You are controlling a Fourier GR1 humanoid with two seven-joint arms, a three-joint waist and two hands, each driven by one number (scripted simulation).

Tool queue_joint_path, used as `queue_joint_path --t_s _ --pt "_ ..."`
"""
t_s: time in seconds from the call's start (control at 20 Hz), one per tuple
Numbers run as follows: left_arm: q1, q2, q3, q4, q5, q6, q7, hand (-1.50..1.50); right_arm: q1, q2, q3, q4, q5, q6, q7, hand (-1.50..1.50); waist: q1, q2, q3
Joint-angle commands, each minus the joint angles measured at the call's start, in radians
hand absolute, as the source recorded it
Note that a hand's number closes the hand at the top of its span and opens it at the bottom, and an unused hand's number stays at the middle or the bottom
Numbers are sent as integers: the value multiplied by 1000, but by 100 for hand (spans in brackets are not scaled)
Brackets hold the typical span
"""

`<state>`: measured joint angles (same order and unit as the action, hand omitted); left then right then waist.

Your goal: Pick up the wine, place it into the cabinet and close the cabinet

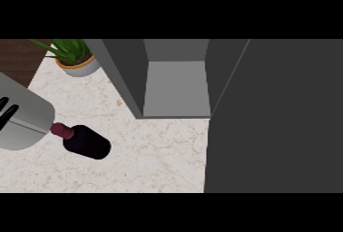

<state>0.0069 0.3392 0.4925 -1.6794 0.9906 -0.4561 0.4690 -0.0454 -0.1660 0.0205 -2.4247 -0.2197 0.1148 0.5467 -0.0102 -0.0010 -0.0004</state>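
The wine bottle, heavy, slippery glass near the tabletop's left edge, wants gripping round its body; the left hand is open, holding nothing.

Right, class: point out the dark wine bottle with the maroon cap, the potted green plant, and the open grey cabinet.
Dark wine bottle with maroon cap (87, 142): head view, on its dark body.
Potted green plant (78, 66): head view, on the pot's rim.
Open grey cabinet (175, 86): head view, on its inner shelf floor.

A kitchen: marble counter, grey cabinet, potted plant, wine bottle.
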Motion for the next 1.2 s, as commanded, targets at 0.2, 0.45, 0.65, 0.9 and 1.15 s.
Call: queue_joint_path --t_s 0.2,0.45,0.65,0.9,1.15 --pt "-24 -86 -39 127 -162 -63 -130 -150 61 40 73 -218 -20 -42 106 -150 -3 -1 -1" --pt "-82 -64 -18 289 -234 -119 -220 -150 48 47 62 -187 2 -44 79 -150 -3 0 -1" --pt "-68 -59 -3 390 -295 -196 -322 -150 38 22 22 -159 -68 -14 78 -150 1 1 -1" --pt "-102 -71 -20 479 -359 -211 -386 -150 -32 0 -28 -163 -92 -32 124 -150 -2 1 -1" --pt "-141 -52 -32 580 -419 -255 -463 -150 38 6 -51 -148 -119 24 64 -150 -3 1 0"
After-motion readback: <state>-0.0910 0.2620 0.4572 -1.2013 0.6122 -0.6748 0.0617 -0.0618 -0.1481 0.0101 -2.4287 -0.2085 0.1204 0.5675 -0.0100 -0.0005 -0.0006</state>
